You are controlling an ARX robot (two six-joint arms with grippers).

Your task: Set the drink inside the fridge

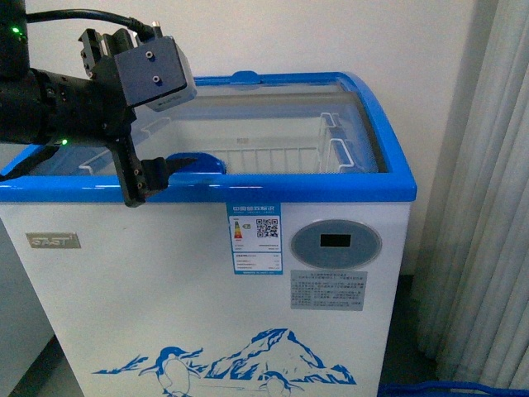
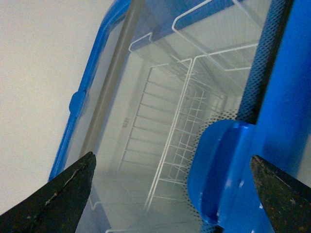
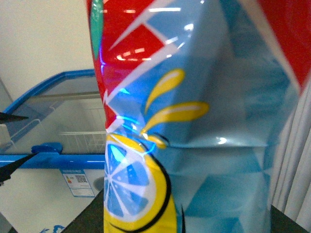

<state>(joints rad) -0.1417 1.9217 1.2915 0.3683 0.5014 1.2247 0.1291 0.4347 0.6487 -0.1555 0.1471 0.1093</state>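
early in the job, by the look of it. no sign of anything placed inside the fridge (image 1: 165, 314) yet; only an empty white wire basket (image 1: 281, 155) to be seen through the curved glass lid (image 1: 273, 107) in the front view.

holding the drink (image 3: 194, 97) right up against the right wrist camera, red label above, blue and yellow print below, well apart from the fridge in the background. judged closed on the drink with the right gripper (image 3: 184, 225), going by the dark gripper parts flanking the bottle at the lower edge of that view; no clear sight of the fingertips, and nothing of this arm in the front view.

poised with the left gripper (image 1: 153, 184) at the blue lid handle (image 1: 197, 163) on the front rim. spread wide, clamped on nothing. in the left wrist view, straddling the handle, nearer one fingertip than the other; cannot tell about contact.

hard to call the lid open or shut from these views; looks shut or nearly so, with glass over the basket.

left to do, as a judgement: pushing or pulling the handle to slide the lid aside, bringing the drink over the gap, lowering it in, letting go, and probably sliding the lid back.
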